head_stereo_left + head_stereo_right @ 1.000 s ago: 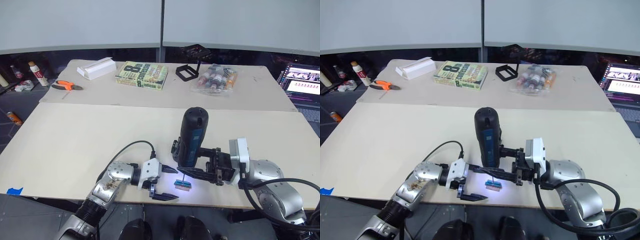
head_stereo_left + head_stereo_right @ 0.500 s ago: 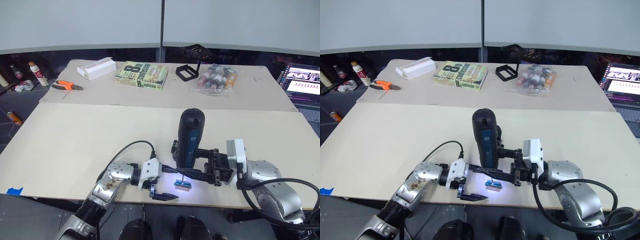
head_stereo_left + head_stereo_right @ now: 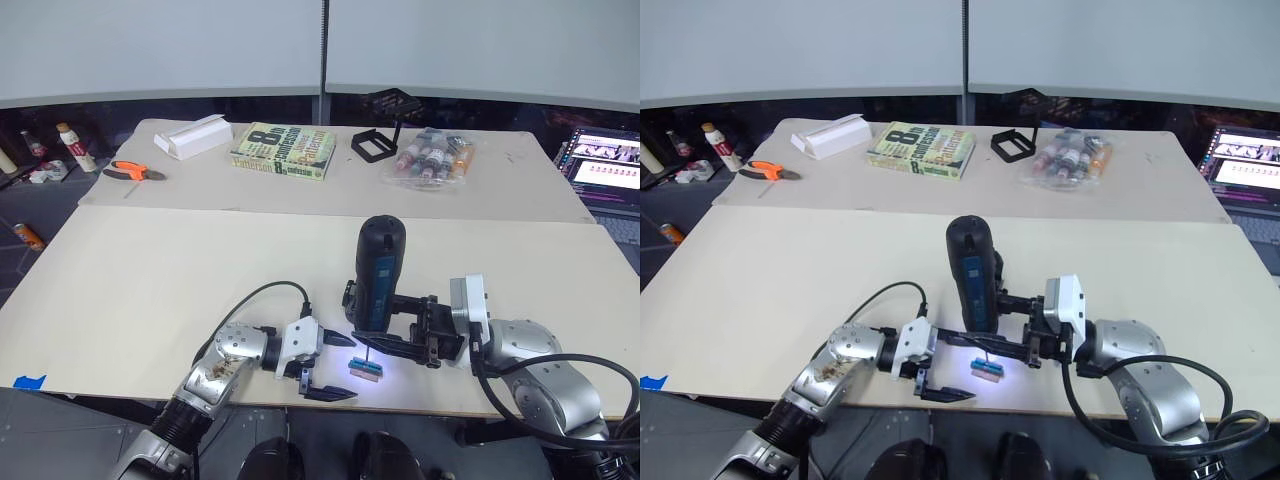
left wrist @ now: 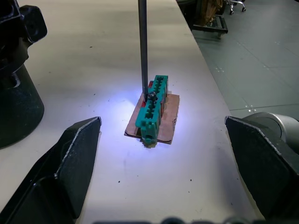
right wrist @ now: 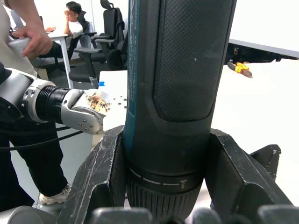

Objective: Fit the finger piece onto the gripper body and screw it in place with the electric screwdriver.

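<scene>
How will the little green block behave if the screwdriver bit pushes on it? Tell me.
The green block looks small and light, loose on a card scrap, so it would probably slide or tip. The electric screwdriver bit meets it near the middle, so it's less likely to twist.

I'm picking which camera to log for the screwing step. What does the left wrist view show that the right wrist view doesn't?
The left wrist view shows the thin metal bit standing on a small green block that sits on a brown card in a pool of white light, with the left claw open around it. The right wrist view shows the right claw shut on the barrel of the electric screwdriver, the robot's left arm, and people behind. Both show the pale table and parts of the screwdriver.
</scene>
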Motion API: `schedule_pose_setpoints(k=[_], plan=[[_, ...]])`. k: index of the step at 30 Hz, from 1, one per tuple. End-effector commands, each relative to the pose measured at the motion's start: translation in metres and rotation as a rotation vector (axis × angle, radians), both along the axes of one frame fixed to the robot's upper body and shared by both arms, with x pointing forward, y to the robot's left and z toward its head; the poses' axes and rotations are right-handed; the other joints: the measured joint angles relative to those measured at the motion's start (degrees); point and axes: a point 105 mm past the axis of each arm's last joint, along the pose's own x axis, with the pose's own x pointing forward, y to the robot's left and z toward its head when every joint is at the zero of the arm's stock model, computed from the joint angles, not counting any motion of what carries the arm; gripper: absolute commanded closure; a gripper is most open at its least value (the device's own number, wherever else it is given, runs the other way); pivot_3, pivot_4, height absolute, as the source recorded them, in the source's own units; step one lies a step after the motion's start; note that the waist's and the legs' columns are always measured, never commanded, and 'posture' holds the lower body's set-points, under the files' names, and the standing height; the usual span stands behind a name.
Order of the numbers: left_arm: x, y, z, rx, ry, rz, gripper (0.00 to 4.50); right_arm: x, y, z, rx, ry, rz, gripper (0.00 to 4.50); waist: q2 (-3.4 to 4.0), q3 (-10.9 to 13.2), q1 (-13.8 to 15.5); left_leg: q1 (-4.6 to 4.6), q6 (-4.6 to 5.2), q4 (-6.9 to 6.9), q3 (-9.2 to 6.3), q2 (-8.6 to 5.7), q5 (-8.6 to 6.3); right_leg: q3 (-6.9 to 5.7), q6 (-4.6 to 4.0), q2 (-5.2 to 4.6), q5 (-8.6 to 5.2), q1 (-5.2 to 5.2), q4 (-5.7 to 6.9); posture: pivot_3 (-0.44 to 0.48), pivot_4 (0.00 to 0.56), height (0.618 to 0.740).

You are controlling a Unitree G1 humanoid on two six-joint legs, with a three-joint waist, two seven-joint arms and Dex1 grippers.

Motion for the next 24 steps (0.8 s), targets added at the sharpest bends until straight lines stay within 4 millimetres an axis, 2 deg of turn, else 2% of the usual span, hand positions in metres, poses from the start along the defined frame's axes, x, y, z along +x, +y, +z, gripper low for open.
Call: schedule_pose_setpoints(k=[1,11,24], plan=[[-0.003,0.0,0.002,-0.013,-0.009,-0.014,0.02,-0.003,0.002,0.015,0.016,-0.084,0.015,2.57,0.0,0.0,-0.01,0.0,0.0,0.0,0.0,0.0,0.0,0.0,0.0,0.0,0.0,0.0,0.0,0.0,0.15,0.74],[-0.003,-0.002,0.002,-0.011,-0.009,-0.015,0.02,-0.004,0.001,0.017,0.024,-0.105,0.017,2.57,0.0,0.0,-0.01,0.0,0.0,0.0,0.0,0.0,0.0,0.0,0.0,0.0,0.0,0.0,0.0,0.0,0.15,0.74],[-0.002,-0.001,0.004,-0.015,-0.008,-0.008,0.02,-0.007,-0.004,0.03,0.084,-0.13,0.018,2.57,0.0,0.0,0.0,0.0,0.0,0.0,0.0,0.0,0.0,0.0,0.0,0.0,0.0,0.0,0.0,0.0,0.15,0.74]])
